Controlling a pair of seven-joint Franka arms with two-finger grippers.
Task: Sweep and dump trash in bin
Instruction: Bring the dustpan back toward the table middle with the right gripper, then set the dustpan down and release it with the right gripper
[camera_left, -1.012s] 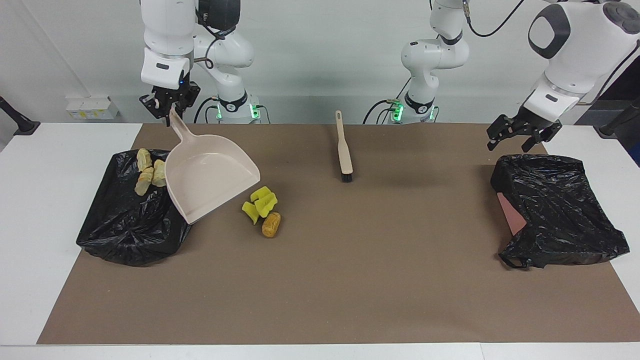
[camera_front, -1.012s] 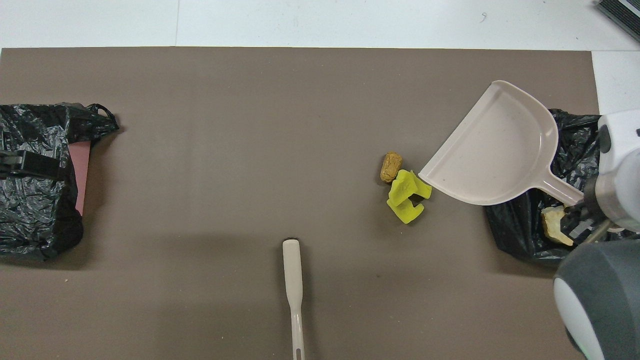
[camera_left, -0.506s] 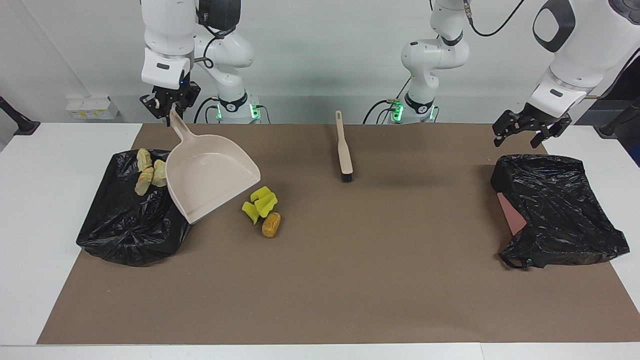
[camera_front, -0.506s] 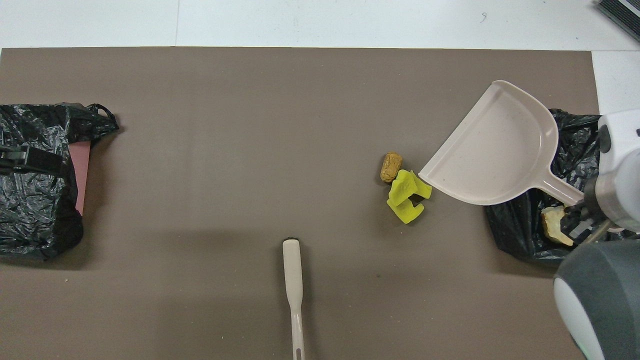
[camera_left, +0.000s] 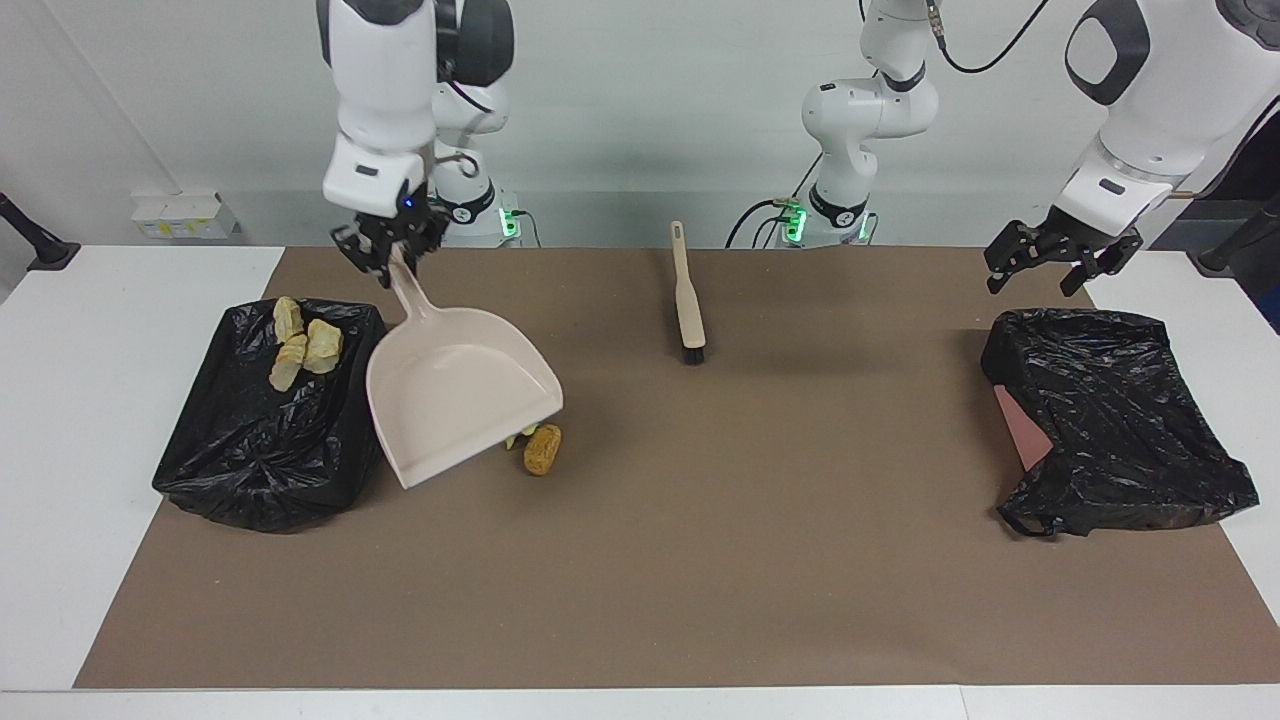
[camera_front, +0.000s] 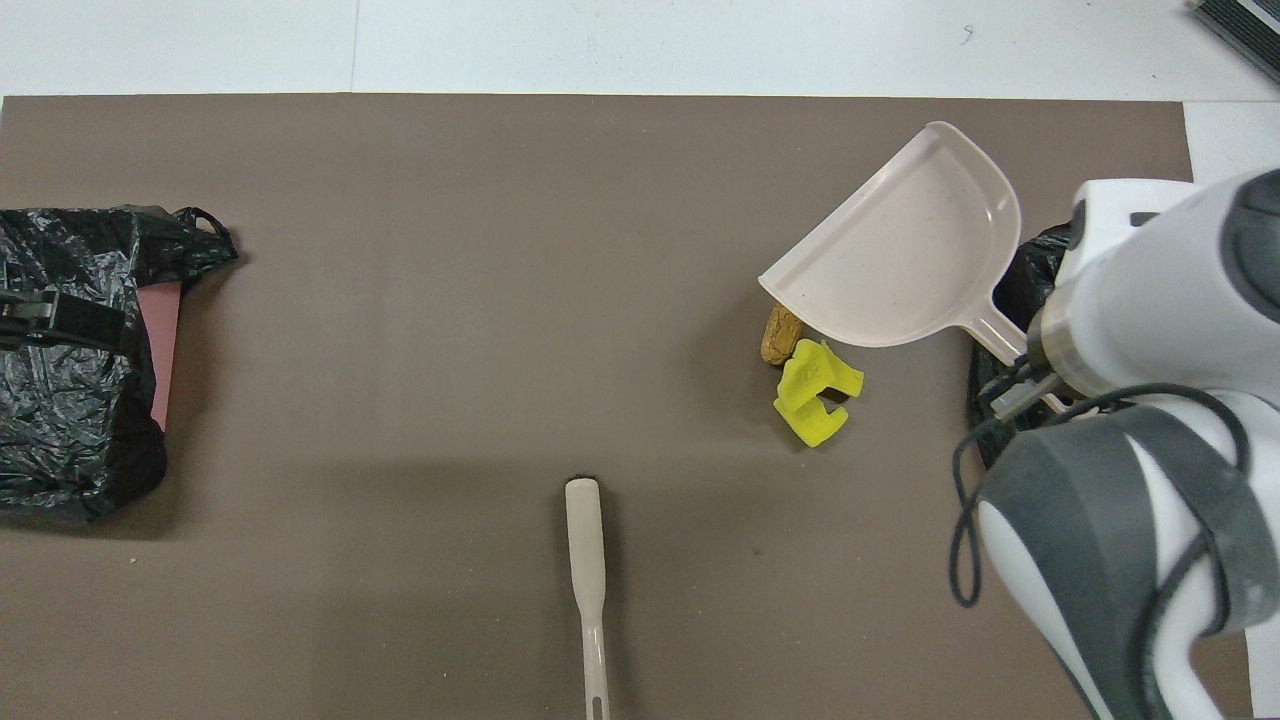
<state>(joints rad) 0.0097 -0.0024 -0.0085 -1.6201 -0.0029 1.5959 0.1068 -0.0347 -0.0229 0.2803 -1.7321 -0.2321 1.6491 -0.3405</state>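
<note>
We hold the beige plastic dustpan by its handle in the right gripper, raised over the yellow sponge pieces beside the brown roll; tan chunks lie on the black bag-lined bin. The left gripper waits, jaws wide. Next: lower the pan flat beside the scraps, fetch the beige brush

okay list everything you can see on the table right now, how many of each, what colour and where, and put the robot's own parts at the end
beige plastic dustpan: 1, beige, held up by its handle, over the yellow pieces.
tan-orange bread-like chunks: 3, tan-orange, on the black bag-lined bin at the right arm's end.
bright yellow sponge pieces: 2 or 3, yellow, on the brown mat beside the brown roll.
brown roll: 1, brown, on the mat.
beige brush with black bristles: 1, mid-table, near the robots.
black bag-lined bin at the left arm's end: 1, black, pink showing.
right gripper: shut on the dustpan's handle.
left gripper: open, waits over the mat near its bin.
</note>
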